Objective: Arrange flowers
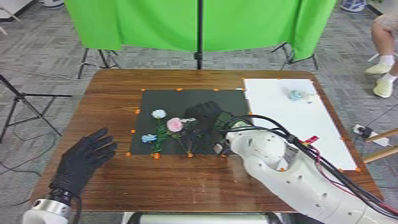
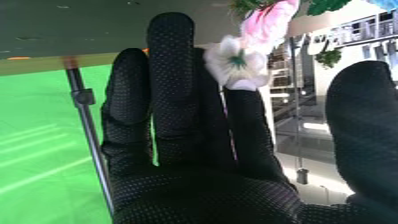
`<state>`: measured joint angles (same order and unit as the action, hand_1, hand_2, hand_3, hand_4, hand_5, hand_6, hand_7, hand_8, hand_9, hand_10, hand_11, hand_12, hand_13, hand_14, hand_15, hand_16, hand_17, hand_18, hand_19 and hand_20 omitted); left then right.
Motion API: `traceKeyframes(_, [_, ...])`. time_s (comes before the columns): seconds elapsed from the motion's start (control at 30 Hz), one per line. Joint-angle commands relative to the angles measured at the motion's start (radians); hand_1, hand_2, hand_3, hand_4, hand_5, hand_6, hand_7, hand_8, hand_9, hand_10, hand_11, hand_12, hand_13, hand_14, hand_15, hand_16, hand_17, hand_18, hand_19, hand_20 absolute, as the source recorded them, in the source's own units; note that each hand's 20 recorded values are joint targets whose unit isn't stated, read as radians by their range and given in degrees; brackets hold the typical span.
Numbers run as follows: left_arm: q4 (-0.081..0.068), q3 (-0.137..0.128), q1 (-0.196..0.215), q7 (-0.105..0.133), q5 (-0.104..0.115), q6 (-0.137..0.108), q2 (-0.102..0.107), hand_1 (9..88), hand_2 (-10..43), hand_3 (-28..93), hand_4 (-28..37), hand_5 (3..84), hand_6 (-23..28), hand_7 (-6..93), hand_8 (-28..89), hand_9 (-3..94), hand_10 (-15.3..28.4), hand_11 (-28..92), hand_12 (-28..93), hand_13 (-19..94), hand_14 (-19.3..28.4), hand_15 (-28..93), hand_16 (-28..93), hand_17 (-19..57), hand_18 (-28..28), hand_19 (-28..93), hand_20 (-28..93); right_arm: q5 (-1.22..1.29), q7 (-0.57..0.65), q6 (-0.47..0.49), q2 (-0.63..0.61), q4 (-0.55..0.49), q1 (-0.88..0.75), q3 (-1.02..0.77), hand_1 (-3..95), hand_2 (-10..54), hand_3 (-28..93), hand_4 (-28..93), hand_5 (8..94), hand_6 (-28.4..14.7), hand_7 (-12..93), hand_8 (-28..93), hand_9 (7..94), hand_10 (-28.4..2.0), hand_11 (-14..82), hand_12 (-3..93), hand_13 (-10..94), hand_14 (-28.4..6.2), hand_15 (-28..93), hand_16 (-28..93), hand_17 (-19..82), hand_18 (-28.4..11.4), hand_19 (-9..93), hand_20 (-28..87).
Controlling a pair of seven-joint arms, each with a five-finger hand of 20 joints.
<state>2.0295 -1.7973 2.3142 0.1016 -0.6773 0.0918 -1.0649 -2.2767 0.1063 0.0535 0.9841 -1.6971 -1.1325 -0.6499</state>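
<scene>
Right hand [image 1: 206,113]: nearest the camera in the wrist view, in a black dotted fabric glove; it was over the right half of the dark rectangular mat [image 1: 169,100], open wide, its fingers straight and its thumb well apart from them. Whether it touched a flower could not be told.
White flower: the small white silk-like flower with a green centre [image 2: 235,62] was over the mat, just beside the fingertips, overlapping them in the wrist view.
Pink flower: the rounded pink flower [image 1: 175,125] was over the middle of the mat, near the white one.
Pale flower: the bluish-white bloom [image 1: 159,113] was over the mat's left part, farther from the robot than the pink one.
Blue flower: the small blue cluster [image 1: 149,138] was near the mat's left edge, toward the robot.
Stems: green leafy stems [image 1: 158,144] ran toward the mat's near edge.
Left hand [image 1: 84,156]: in a black glove, left of the mat and apart from it, only partly open, its fingers extended.
Right arm: the white jointed arm [image 1: 306,182] with black cables came in from the near right of the mat.
White sheet: the long white sheet [image 1: 271,102] was just right of the mat, with a light blue flower [image 1: 296,95] on its far part.
Desk: the brown wooden desk [image 1: 178,182] surrounded the mat.
Curtain: the bright green cloth [image 1: 147,22] hung beyond the mat.
</scene>
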Motion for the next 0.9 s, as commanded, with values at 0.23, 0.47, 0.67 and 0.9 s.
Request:
traceKeyframes(0.23, [-0.005, 0.000, 0.012, -0.004, -0.004, 0.004, -0.005, 24.1, 1.2, 69, -27.2, 33.0, 4.1, 19.7, -9, 29.1, 12.4, 25, 17, 24, 14.2, 39, 1, -8.5, 20.9, 50, 10, -0.015, 0.002, -0.022, -0.003, -0.001, -0.006, -0.004, 20.7, -1.8, 80, -28, 52.4, 0.2, 22, -14, 53.6, -9.9, 11.2, 12.1, 62, -7.6, 50, 18, 27, -18.2, 75, 36])
traceKeyframes(0.47, [-0.004, -0.001, 0.014, -0.003, -0.004, 0.004, -0.006, 24.1, 1.2, 69, -27.3, 33.0, 4.1, 19.4, -9, 29.0, 12.4, 25, 17, 24, 14.1, 39, 1, -8.6, 20.9, 50, 10, -0.025, 0.012, -0.039, -0.003, 0.002, 0.002, 0.005, 21.8, -1.6, 80, -28, 48.9, 1.3, 23, -15, 63.2, -10.3, 24.7, 18.4, 62, -7.8, 57, 19, 27, -18.3, 75, 37])
traceKeyframes(0.67, [-0.004, -0.002, 0.014, -0.004, -0.003, 0.003, -0.006, 24.1, 1.3, 69, -27.2, 33.0, 4.2, 19.5, -9, 29.0, 12.4, 25, 17, 24, 14.1, 39, 1, -8.5, 20.9, 50, 10, -0.013, 0.018, -0.050, -0.002, 0.010, 0.009, 0.015, 24.4, -1.8, 80, -28, 55.4, 0.6, 23, -15, 77.5, -9.2, 34.2, 21.3, 68, -7.0, 60, 20, 28, -17.2, 75, 37])
traceKeyframes(0.9, [-0.006, -0.002, 0.011, -0.006, -0.003, 0.004, -0.006, 24.1, 1.3, 69, -27.1, 33.0, 4.2, 19.6, -9, 29.0, 12.4, 25, 17, 24, 14.2, 39, 1, -8.5, 20.9, 50, 10, -0.007, 0.005, -0.049, 0.001, 0.015, 0.005, 0.008, 26.2, -2.6, 81, -28, 48.9, -3.6, 18, -14, 83.7, -7.9, 24.9, 18.2, 72, -5.9, 56, 20, 29, -16.8, 75, 37])
